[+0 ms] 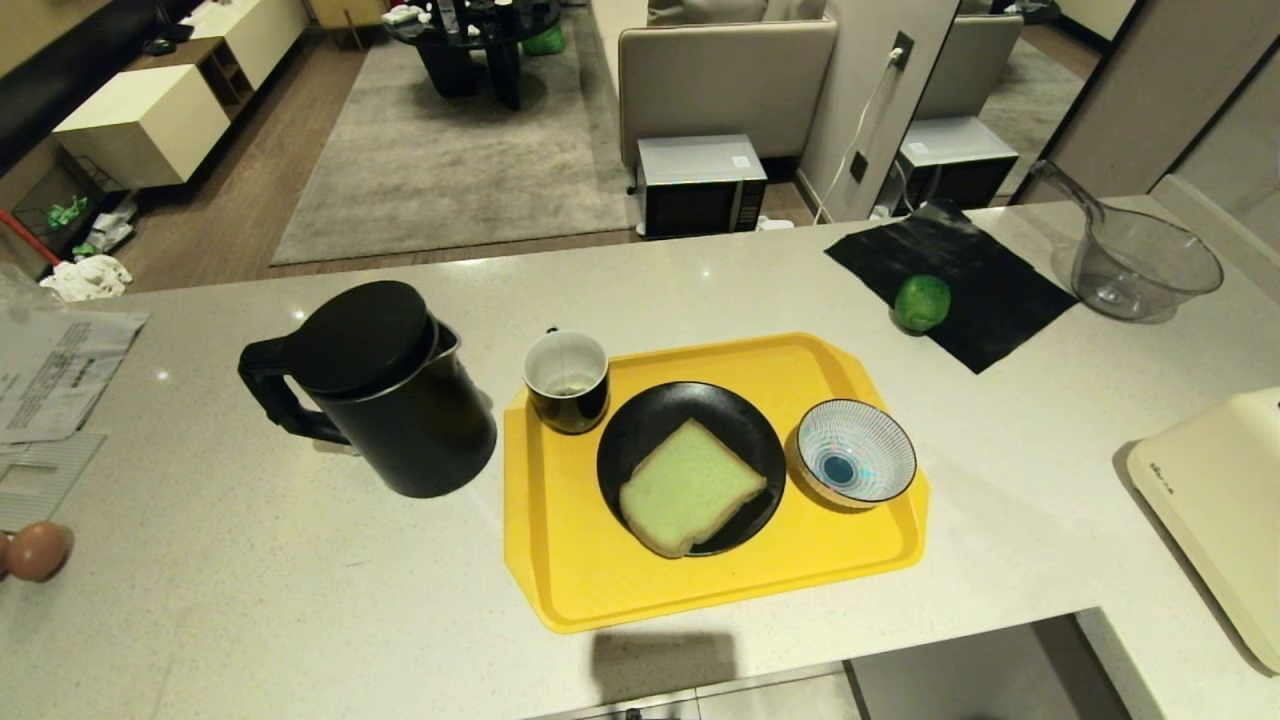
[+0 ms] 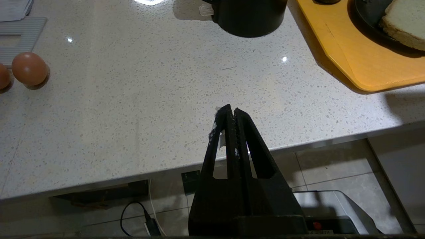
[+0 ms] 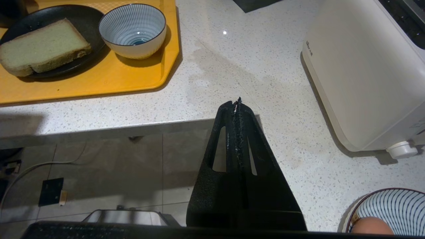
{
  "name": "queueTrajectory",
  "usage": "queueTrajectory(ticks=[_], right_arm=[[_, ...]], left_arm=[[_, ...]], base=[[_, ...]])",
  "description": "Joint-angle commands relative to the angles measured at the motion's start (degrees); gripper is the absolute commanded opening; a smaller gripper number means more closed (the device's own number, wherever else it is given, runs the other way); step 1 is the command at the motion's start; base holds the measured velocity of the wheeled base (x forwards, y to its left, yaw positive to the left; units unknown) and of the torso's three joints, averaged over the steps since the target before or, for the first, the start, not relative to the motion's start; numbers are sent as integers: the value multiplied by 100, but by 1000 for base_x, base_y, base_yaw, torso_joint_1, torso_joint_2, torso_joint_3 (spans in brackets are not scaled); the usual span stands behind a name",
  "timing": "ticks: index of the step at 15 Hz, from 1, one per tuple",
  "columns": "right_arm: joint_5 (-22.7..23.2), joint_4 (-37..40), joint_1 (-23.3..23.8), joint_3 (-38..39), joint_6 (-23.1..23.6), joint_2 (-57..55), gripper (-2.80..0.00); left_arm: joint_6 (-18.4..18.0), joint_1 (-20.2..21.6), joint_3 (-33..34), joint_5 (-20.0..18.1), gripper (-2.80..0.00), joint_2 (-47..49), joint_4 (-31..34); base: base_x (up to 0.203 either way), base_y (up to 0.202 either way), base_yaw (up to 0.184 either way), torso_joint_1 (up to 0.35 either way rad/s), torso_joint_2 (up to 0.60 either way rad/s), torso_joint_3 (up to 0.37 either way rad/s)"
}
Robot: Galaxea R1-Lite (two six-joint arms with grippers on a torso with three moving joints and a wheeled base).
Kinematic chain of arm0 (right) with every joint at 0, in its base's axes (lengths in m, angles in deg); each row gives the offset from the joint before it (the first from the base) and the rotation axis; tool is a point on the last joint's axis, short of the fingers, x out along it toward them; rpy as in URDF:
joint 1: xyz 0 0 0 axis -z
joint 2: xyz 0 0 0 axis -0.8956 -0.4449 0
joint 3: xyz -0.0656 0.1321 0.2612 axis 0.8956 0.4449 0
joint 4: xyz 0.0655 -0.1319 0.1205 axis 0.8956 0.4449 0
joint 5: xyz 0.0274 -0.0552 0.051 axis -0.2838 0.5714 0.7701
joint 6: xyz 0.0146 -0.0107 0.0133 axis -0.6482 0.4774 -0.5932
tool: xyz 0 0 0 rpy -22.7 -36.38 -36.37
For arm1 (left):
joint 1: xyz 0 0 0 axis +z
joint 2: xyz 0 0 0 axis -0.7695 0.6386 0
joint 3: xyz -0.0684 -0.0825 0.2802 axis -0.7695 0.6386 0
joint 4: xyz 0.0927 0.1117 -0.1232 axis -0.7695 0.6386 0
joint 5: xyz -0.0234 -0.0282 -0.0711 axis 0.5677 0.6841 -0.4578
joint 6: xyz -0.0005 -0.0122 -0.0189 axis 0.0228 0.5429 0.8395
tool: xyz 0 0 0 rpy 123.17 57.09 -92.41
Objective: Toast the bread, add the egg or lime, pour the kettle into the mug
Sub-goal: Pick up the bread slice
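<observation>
The bread [image 1: 690, 485] lies flat on a black plate [image 1: 640, 430] on a yellow tray [image 1: 560, 570]. The black mug [image 1: 566, 380] stands at the tray's far left corner. Left of the tray is the black kettle [image 1: 375, 390], lid on and handle pointing left. The lime [image 1: 921, 302] rests on a black cloth at the far right. A pinkish egg [image 3: 372, 226] shows partly in a striped bowl [image 3: 395, 205]. My left gripper [image 2: 230, 109] hangs shut and empty over the counter's near edge, below the kettle. Shut and empty too, my right gripper [image 3: 236, 102] is near the counter corner, beside the toaster [image 3: 358, 76].
A blue-striped bowl [image 1: 855, 452] sits on the tray's right side. Two brown eggs [image 2: 29, 68] and papers [image 1: 60, 370] lie at the counter's left. A clear glass jug [image 1: 1140, 262] stands far right. The cream toaster [image 1: 1220, 490] fills the right edge.
</observation>
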Motion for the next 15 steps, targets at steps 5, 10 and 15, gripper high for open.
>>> queueTrajectory(ticks=[5,10,15], right_arm=[[-2,-15,-6,158,0,2,-280],[12,-15,-9,158,17,2,-280],[64,-15,-9,158,103,2,-280]], left_arm=[[18,2,0,5,-280,-4,2],[9,2,0,9,-280,-4,11],[34,2,0,9,-280,-4,2]], base=[[0,0,0,0,0,0],[0,0,0,0,0,0],[0,0,0,0,0,0]])
